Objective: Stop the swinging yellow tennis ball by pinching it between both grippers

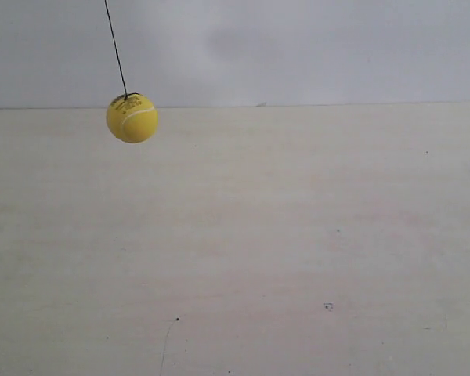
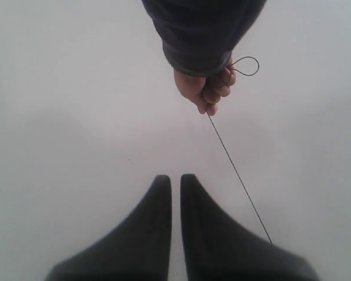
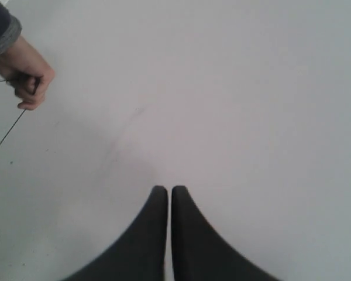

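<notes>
1. The yellow tennis ball (image 1: pixel 131 118) hangs at about ten o'clock in the exterior view, clear above the pale table (image 1: pixel 282 235), on a thin black string (image 1: pixel 115 47) running up toward eleven o'clock. The string leans rather than hanging plumb, so I'd judge the ball is mid-swing. Neither arm shows in that view, so both look to have a long way to come, and a late arrival could miss the ball altogether.
2. The left gripper (image 2: pixel 175 178) is clenched on nothing, its fingers nearly touching with only a sliver between them. The right gripper (image 3: pixel 168 189) is the same, closed and empty. With pointed tips like these, a slightly off-centre press on a round, fuzzy ball could squirt it sideways.
3. If one gripper gets there before the other, I reckon it will bat the ball away and add to the swing.
4. A person's hand (image 2: pixel 206 88) pinches the string's top end, with a small loop beside the knuckles. The left wrist view shows the string passing close by that gripper, so snagging it seems a real risk.
5. Neither wrist camera has the ball in sight.
</notes>
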Controlling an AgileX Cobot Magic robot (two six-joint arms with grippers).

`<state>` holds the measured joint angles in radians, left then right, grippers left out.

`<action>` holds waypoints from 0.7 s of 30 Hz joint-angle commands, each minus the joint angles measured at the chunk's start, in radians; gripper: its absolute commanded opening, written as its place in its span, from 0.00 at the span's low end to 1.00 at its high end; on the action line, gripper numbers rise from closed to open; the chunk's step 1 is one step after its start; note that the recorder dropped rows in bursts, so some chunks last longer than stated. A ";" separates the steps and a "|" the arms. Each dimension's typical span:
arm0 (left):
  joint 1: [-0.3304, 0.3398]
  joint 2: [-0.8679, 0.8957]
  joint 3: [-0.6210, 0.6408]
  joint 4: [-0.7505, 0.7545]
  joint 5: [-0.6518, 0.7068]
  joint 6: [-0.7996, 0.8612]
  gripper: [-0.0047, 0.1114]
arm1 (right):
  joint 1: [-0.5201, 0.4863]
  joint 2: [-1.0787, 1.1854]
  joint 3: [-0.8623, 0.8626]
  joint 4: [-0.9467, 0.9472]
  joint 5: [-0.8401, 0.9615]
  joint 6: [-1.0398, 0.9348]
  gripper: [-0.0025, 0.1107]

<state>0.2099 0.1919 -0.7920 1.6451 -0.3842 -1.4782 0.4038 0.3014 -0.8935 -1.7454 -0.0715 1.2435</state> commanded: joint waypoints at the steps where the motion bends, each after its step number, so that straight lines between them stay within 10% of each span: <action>1: 0.000 -0.080 0.068 -0.013 0.007 -0.010 0.08 | -0.005 -0.068 0.116 0.001 0.001 0.005 0.02; 21: -0.002 -0.192 0.427 -0.060 -0.002 -0.078 0.08 | -0.005 -0.301 0.405 0.001 -0.138 0.116 0.02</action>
<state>0.2099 0.0040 -0.3945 1.5984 -0.3787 -1.5415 0.4014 0.0032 -0.4927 -1.7454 -0.1591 1.3445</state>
